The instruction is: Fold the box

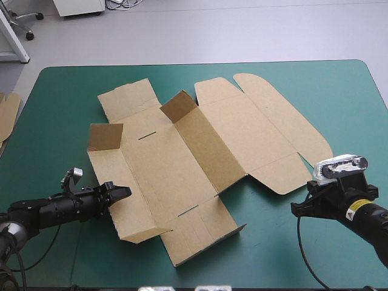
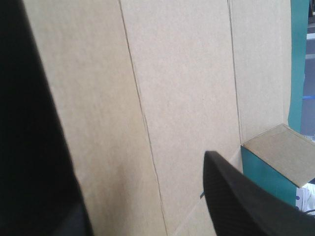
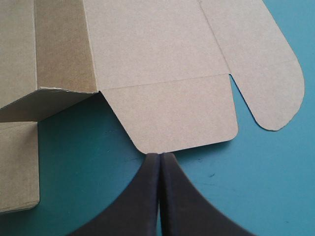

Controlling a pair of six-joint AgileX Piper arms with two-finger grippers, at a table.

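At the table's left edge a bit of more board is seen, cut off by the picture's side. The table is covered by the teal-green cover.

The left gripper is placed low at the near left side of the box, right at the long side flap, which is tipped up a little. In the left wrist view its black fingers are held wide apart, so it is open and nothing is gripped. One finger is cut off at the picture's side, and part of the board is hidden by it. Whether the board is touched by a finger cannot be told.

The box is laid in the middle of the table and is mostly flat. Two small flaps are stood up, a corner flap at the far left and a middle flap beside it. The lid part is laid flat toward the right.

The right gripper is set over the cover at the box's near right side. Its fingers are pressed together into one point and nothing is held. The tip is seen right at the edge of a small rounded flap. Whether that flap is touched cannot be told. In the high view these fingers are mostly hidden by the arm
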